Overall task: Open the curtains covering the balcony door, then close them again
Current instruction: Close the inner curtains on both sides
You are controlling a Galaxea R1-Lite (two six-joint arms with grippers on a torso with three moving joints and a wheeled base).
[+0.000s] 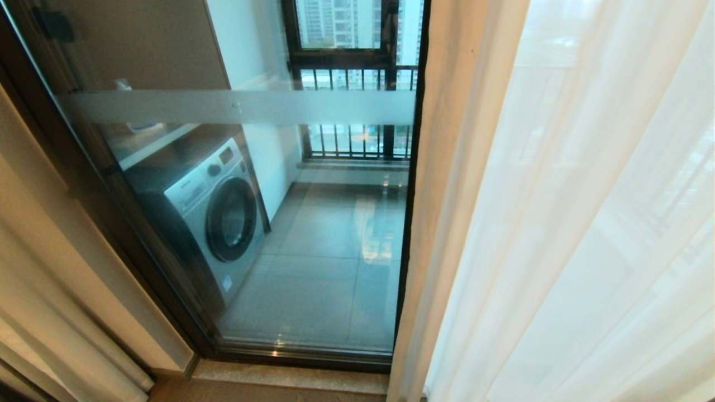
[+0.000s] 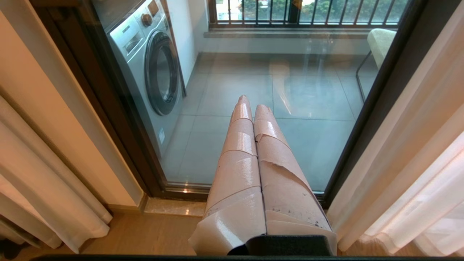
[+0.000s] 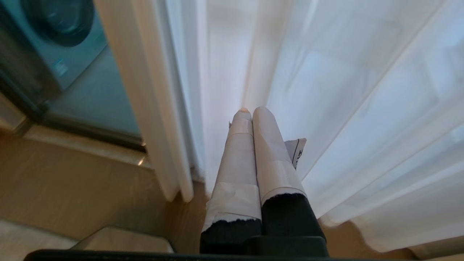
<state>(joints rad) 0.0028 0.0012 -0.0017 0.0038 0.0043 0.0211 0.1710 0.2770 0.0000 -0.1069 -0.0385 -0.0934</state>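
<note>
Balcony door (image 1: 313,234): glass panel in a dark frame, uncovered across the left and middle of the head view; a frosted band (image 1: 240,106) crosses it high up. Its right frame edge is a dark vertical line, with the curtain's hem directly beside it.

Curtains (image 1: 570,223): sheer white panel hanging at the right, in long folds down to the floor. A further cream panel (image 1: 50,312) hangs at the far left, clear of the glass. The uncovered span lies between the two.

Behind the glass: washing machine (image 1: 215,215) against the left wall, grey tiled balcony floor (image 1: 329,262) bare in the middle, barred railing window (image 1: 357,111) at the far end. A pale chair (image 2: 380,41) shows at the right in the left wrist view.

Threshold: stone sill (image 1: 290,377) at the door's foot, then wooden indoor floor (image 2: 145,232).

Left gripper (image 2: 250,103): tape-wrapped jaws closed together, holding nothing, pointing at the uncovered glass, apart from both panels.

Right gripper (image 3: 250,110): jaws pressed together and empty, tips in front of the sheer folds just beside the hemmed edge; contact cannot be judged.
</note>
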